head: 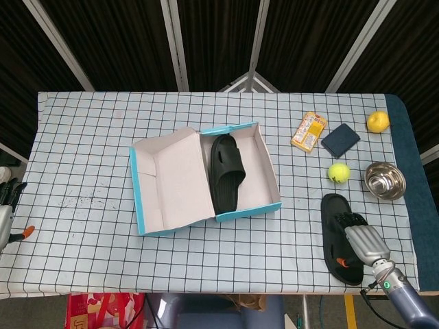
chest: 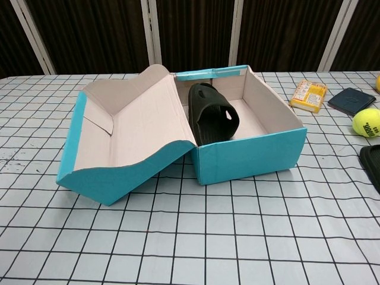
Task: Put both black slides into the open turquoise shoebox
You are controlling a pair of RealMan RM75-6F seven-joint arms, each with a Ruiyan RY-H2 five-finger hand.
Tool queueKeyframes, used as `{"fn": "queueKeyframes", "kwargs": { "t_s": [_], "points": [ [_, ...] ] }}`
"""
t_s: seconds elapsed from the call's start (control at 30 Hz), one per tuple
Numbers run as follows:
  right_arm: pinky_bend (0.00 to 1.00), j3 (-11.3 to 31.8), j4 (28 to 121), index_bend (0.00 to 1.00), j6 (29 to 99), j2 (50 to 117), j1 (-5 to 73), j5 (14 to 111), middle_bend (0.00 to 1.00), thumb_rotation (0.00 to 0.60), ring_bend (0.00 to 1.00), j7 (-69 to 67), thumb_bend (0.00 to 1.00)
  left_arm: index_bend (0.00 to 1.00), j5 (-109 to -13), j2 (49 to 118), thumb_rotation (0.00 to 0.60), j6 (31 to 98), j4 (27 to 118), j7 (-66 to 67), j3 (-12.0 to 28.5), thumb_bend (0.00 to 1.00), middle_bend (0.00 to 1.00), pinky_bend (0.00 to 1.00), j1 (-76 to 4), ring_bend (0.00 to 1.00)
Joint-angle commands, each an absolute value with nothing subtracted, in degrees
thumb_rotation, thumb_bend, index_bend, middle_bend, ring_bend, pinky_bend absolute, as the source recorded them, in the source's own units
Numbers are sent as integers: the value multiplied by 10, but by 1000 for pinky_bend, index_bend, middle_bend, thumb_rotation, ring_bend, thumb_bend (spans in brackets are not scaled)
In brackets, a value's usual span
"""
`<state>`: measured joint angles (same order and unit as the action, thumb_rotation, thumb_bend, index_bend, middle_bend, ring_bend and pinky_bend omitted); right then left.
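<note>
While one black slide already lies inside the open turquoise shoebox, along the left side of its tray next to the raised lid, the task looks about half done: the second black slide sits on the checked tablecloth at the near right, well apart from the box. The right hand is over the right side of that slide, fingers reaching onto its strap, but from above I cannot tell whether they have closed on it or only rest there. What is left, by my judgement, is to grip this slide, carry it left and set it into the free right half of the tray. The left hand shows only as a sliver at the far left edge of the head view, its fingers too cut off to read. The chest view shows neither hand and only a corner of the second slide.
</note>
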<state>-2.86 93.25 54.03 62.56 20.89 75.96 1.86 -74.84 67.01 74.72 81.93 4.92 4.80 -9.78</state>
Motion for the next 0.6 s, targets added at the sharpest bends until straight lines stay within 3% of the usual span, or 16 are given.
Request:
{"fn": "queueKeyframes", "kwargs": {
  "t_s": [0.03, 0.6],
  "points": [
    [0, -31, 919, 63, 531, 632, 210, 759, 109, 600, 31, 14, 188, 98, -747, 670, 600, 747, 819, 50, 48, 284, 0, 90, -98, 3],
    [0, -57, 973, 63, 533, 570, 194, 766, 109, 600, 5, 48, 188, 99, -746, 674, 600, 746, 824, 68, 47, 284, 0, 90, -99, 3]
  ]
}}
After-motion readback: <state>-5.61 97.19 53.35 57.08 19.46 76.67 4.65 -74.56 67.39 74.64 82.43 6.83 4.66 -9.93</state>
